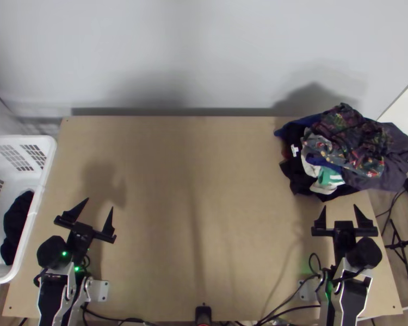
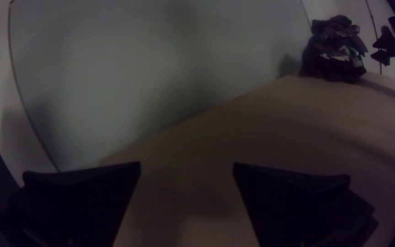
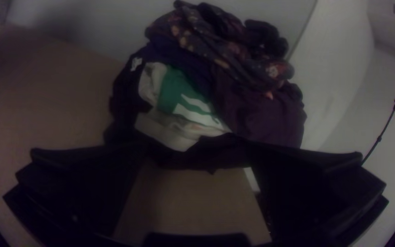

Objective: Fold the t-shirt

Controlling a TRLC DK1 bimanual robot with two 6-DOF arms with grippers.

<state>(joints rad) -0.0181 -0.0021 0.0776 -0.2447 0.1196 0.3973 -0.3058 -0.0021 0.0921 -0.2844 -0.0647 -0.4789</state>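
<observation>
Above the light wooden table [image 1: 166,244], our empty right gripper [image 1: 340,205] spreads two flat black fingers just short of the bunched heap of dark, floral and green-and-white clothes [image 1: 362,138] we believe includes the t-shirt, well apart from our open left gripper [image 1: 99,202].

No writing can be read on anything here.

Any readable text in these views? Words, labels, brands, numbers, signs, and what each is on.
None legible.
Small white patch on a dark garment in the clothes pile: maybe a label or print, too small and blurred to read.
White shapes on the green cloth in the same pile: can't tell whether lettering or just a design.
</observation>
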